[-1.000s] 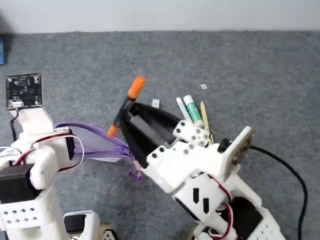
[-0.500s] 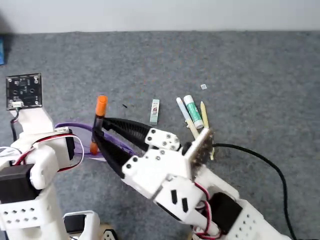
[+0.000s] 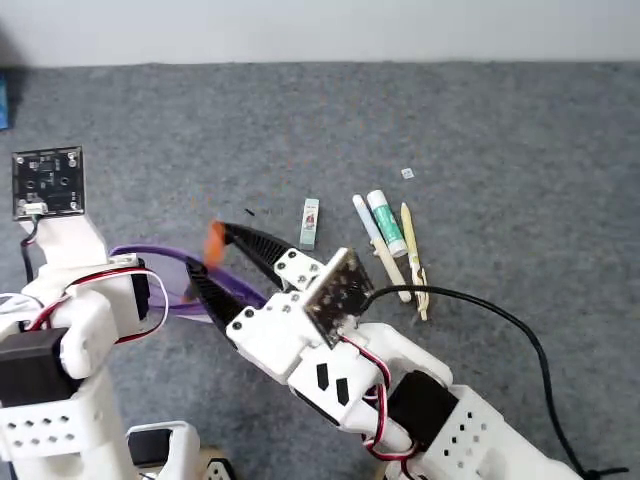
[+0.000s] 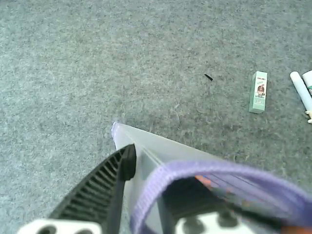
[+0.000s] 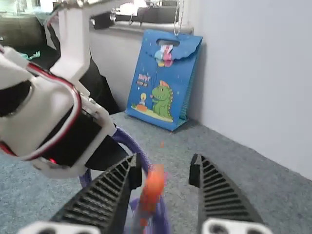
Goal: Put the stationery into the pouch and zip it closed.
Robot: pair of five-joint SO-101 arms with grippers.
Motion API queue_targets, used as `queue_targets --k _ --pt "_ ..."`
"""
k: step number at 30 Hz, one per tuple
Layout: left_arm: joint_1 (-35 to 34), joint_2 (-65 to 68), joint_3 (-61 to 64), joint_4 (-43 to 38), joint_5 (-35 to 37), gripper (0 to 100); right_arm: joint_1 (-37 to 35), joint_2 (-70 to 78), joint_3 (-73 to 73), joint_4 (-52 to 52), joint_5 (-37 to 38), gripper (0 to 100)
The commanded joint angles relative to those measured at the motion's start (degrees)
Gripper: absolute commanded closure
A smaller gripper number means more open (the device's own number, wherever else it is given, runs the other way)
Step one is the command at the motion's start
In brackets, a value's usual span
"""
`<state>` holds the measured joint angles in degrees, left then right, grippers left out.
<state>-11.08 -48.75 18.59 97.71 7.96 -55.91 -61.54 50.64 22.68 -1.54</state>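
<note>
An orange marker (image 3: 213,245), blurred, hangs between the spread fingers of my right gripper (image 3: 208,252) right over the mouth of the pouch (image 3: 150,262). In the right wrist view the marker (image 5: 152,191) lies loose beside one finger, and the right gripper (image 5: 165,165) is open. The pouch (image 4: 161,156) is clear with a purple rim. My left gripper (image 4: 141,190) is shut on that rim and holds the mouth up. On the carpet to the right lie a green eraser box (image 3: 310,222), a white pen (image 3: 366,225), a green-and-white stick (image 3: 387,222) and a yellow pencil (image 3: 410,245).
The left arm's white body (image 3: 70,330) stands at the near left. A black cable (image 3: 500,320) trails right from the right arm. A blue gift bag (image 5: 163,80) leans on the wall behind. Grey carpet (image 3: 480,130) lies open at the far right.
My right arm has swung left with the orange marker to over the pouch mouth. Its fingers have spread, and the marker is now blurred and lower.
</note>
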Motion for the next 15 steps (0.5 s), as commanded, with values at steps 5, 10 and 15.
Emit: queue_targets --k 5,10,15 --pt "-0.1 1.4 2.2 0.6 0.0 99 1.5 -1.9 -4.7 1.7 0.9 89.0" --pt "-0.1 1.1 2.2 0.6 0.0 99 10.5 -2.9 -8.2 10.8 -2.6 92.8" --pt "-0.1 1.0 2.2 0.6 0.0 99 23.1 -2.7 -11.7 20.5 -8.0 92.8"
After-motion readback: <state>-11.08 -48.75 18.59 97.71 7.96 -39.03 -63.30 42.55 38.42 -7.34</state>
